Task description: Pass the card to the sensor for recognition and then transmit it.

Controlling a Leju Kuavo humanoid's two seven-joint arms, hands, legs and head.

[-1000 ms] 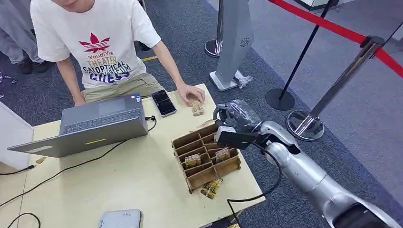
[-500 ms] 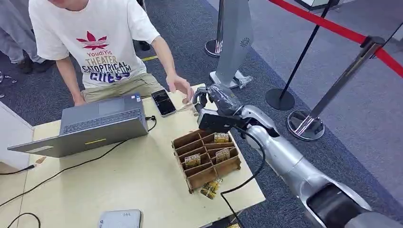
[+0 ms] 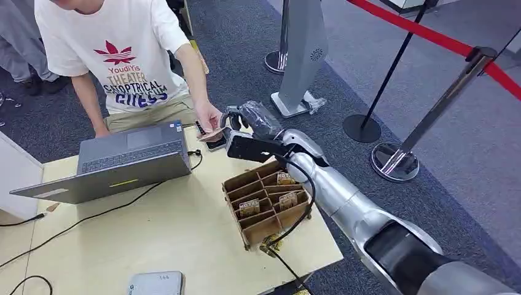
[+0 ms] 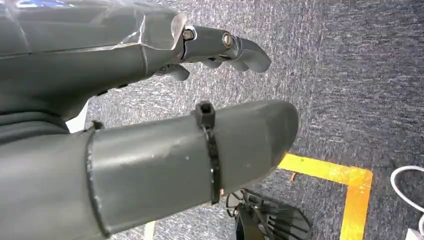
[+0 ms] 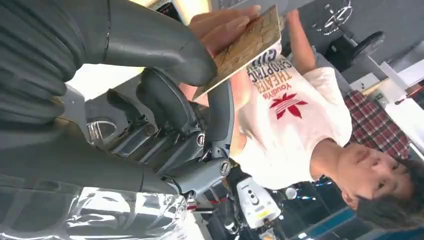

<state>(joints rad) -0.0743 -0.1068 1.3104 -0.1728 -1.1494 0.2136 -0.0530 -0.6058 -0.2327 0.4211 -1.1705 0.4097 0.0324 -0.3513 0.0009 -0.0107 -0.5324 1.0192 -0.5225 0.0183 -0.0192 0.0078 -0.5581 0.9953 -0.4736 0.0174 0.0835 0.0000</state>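
Reaching across the table's far edge, my right hand (image 3: 241, 123) sits just above the middle of the head view, with my silver arm running down to the lower right corner. In the right wrist view this hand (image 5: 165, 100) pinches the card (image 5: 243, 46) between the thick thumb and a dark finger, so it holds the card. The person's hand (image 5: 220, 27) has its fingers on the same card, near the top centre of that picture. In the head view the card (image 3: 213, 133) is a small tan sliver between my fingers and the person's hand (image 3: 209, 117), right over the black phone (image 3: 209, 142).

Going left to right in the head view: a grey laptop (image 3: 117, 163) stands open at left centre on the pale table (image 3: 172, 233), a black cable trailing from it toward the left edge. A small grey device (image 3: 156, 284) lies at the bottom edge. The person in a white printed T-shirt (image 3: 117, 55) leans in from the upper left. A wooden divided box (image 3: 267, 200) sits right of centre, several compartments holding small packets. At upper right stand stanchion posts with a red belt (image 3: 430, 34).

My left hand (image 4: 150, 115) hangs over grey carpet with a yellow floor line (image 4: 345, 185); its fingers are apart and hold nothing.
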